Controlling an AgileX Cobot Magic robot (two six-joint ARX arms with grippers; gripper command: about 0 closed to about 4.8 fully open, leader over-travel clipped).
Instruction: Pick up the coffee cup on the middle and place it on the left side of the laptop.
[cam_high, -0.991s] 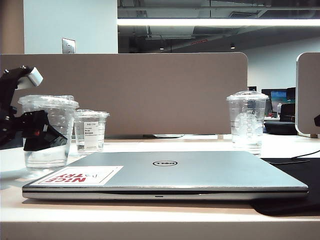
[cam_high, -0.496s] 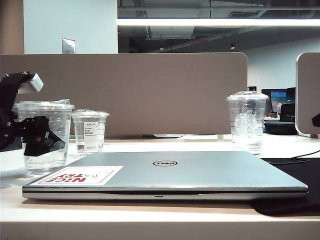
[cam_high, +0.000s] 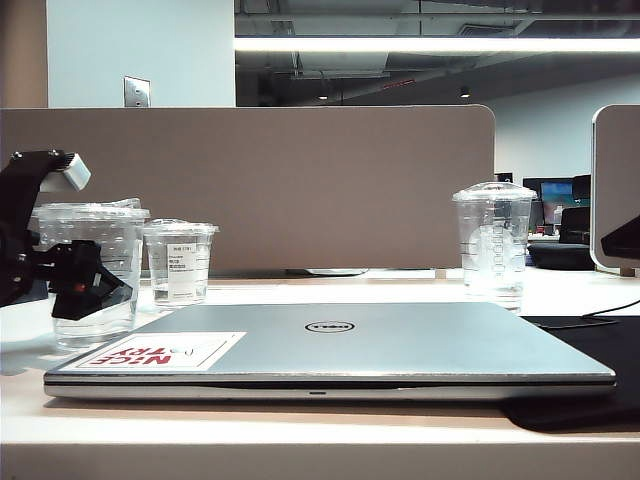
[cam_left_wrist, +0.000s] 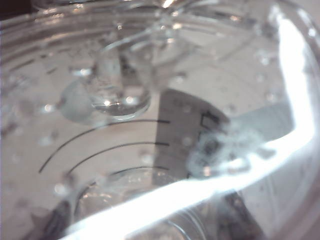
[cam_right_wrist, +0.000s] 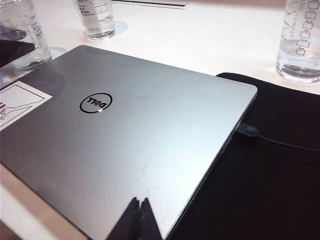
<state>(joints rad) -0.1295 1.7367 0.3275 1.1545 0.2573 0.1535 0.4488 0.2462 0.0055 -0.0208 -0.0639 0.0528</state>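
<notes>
— Where the coffee cup (cam_high: 90, 270) stands, left of the laptop (cam_high: 330, 350) on the counter (cam_high: 300, 425), is the left gripper (cam_high: 85, 285) holding it?
— Yes, jaws clamped around it. The right gripper (cam_right_wrist: 138, 215) hangs above the laptop, jaws together.

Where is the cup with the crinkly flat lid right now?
In the exterior view the coffee cup is far left, beside the laptop, in front of the labelled cup, with the left pincer around it.

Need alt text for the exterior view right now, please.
The left claw holds the coffee cup on the table left of the closed laptop. A labelled cup stands behind, a dome-lidded cup far right.
</notes>
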